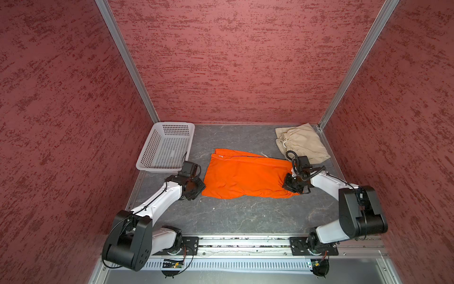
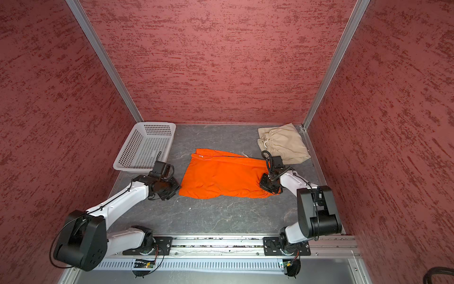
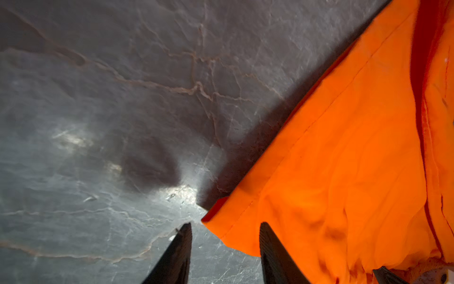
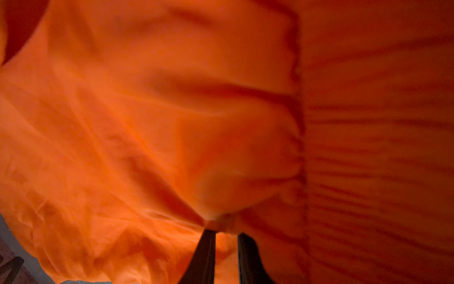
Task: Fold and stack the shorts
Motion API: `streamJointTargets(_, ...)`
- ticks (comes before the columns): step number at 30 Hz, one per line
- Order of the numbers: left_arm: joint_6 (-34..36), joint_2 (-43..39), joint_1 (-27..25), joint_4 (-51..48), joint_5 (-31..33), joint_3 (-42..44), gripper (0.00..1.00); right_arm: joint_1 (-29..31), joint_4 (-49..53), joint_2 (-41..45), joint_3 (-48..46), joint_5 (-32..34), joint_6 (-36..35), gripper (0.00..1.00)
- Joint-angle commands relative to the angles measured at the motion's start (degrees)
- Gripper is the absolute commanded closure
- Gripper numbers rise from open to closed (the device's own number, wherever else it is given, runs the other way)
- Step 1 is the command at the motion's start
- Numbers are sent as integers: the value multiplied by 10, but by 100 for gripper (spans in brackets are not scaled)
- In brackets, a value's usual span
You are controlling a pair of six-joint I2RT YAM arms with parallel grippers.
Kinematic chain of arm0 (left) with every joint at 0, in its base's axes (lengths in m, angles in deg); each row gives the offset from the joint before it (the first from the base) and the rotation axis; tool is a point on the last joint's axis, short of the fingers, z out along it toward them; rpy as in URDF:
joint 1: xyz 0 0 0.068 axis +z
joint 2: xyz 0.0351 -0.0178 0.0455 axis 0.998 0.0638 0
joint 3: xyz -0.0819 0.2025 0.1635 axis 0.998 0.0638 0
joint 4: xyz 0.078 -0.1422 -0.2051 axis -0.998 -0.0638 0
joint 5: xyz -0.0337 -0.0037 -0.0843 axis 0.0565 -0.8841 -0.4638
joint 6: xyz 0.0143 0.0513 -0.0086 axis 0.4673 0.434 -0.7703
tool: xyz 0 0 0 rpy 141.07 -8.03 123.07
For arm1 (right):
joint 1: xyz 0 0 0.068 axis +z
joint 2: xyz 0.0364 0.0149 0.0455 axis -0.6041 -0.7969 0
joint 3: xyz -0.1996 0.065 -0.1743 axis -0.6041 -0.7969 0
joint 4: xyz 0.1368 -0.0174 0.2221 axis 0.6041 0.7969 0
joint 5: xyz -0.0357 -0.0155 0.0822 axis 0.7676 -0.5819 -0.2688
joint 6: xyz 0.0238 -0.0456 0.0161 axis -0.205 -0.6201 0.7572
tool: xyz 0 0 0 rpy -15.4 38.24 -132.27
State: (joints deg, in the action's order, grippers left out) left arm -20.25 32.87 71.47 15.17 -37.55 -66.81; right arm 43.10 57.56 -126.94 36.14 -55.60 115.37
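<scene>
I have the orange shorts [image 1: 243, 174] lying flat on the table [image 1: 233, 216] just below the centre of the frame in both top views [image 2: 221, 174]. They are spread wide from left to right, with the gathered waist at the right end and the leg hems at the left.

My right gripper [image 1: 291, 184] sits on that right end. In the right wrist view its two fingers stand close together with orange cloth at the tips [image 4: 226, 232], but it is not yet clamped on the orange shorts [image 4: 172, 123], just beside the ribbed waistband (the rest of that view is nothing but orange folds, rather blurred).

My left gripper [image 1: 197, 188] is at the left edge of the shorts, low over the table. In the left wrist view its fingers [image 3: 181, 253] stand apart and grip nothing. The hemmed corner of the orange shorts [image 3: 344, 159] lies just beyond the tips [image 3: 226, 225], one finger shows in front of the cloth, and bare grey table [image 3: 122, 98] fills the left of that view.

The beige shorts [image 1: 302, 145] lie folded in a bundle to the right of centre in both top views [image 2: 285, 145], just above the right gripper, with the drawstring waist facing left. They sit apart from the orange pair.

The white basket [image 1: 157, 169] stands left of centre, above the left gripper.
</scene>
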Motion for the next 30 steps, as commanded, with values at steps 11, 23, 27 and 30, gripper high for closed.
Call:
streamJointTargets(11,-4,101,-18,54,5,-2,57,-1,-5,2,-13,-6,-3,80)
streamJointTargets(23,11,88,2,9,31,5,100,-1,20,-4,-12,18,-5,81)
streamJointTargets(27,24,38,32,-30,37,30,100,-1,31,-13,-18,31,0,81)
streamJointTargets(30,31,2,50,-52,39,48,100,-1,32,-12,-28,36,5,81)
